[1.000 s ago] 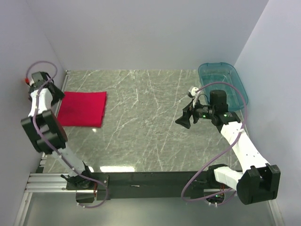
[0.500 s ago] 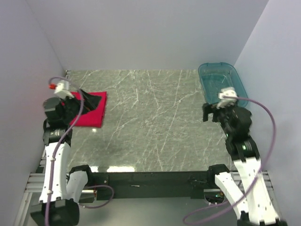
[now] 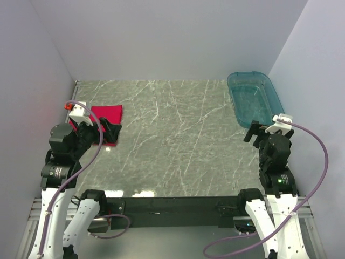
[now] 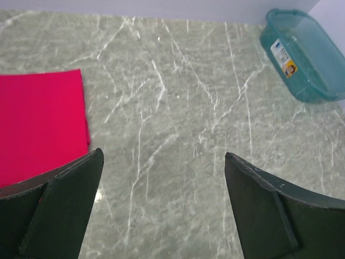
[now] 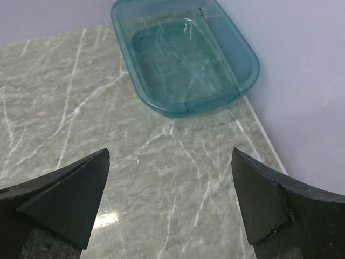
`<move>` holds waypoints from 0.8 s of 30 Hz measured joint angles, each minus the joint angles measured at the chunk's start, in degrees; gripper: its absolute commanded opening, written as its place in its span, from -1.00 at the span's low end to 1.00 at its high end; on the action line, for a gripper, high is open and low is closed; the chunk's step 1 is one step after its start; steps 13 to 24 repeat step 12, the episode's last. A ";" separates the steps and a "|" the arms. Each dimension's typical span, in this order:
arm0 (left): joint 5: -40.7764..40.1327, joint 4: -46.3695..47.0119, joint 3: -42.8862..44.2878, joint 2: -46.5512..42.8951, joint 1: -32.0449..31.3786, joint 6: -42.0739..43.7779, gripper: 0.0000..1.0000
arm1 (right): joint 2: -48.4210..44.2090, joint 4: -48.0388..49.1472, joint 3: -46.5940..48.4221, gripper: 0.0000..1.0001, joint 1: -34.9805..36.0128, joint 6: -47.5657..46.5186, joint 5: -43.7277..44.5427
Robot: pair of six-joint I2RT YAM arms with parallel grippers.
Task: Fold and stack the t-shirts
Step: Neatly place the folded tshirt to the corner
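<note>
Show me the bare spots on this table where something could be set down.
Widest bare patch: the marble table between the folded red t-shirt at left and the teal bin at far right. The near strip between both arms is bare. Crowded: the left edge, where the left claw hangs over the t-shirt, and the bin's near end by the right claw.

Grey-green marble-patterned tabletop [image 3: 178,145] with white veining, translucent teal plastic tub [image 3: 233,97] at two o'clock beside the right wall, printed sticker [image 4: 284,56] on its side, pale lilac walls [image 3: 161,38] on three sides.
</note>
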 measured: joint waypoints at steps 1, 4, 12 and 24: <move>0.00 -0.66 -0.07 0.00 0.00 0.07 0.99 | -0.07 -0.22 -0.04 1.00 -0.37 0.00 0.02; 0.00 -2.12 -0.50 -0.09 0.00 0.28 0.99 | -0.35 -0.31 -0.04 1.00 -1.57 -0.11 -0.46; -0.02 -3.50 -0.83 -0.66 0.00 0.37 0.99 | -0.37 -0.70 -0.04 0.95 -2.10 -1.42 -0.59; -0.02 -3.50 -0.83 -0.66 0.00 0.37 0.99 | -0.37 -0.70 -0.04 0.95 -2.10 -1.42 -0.59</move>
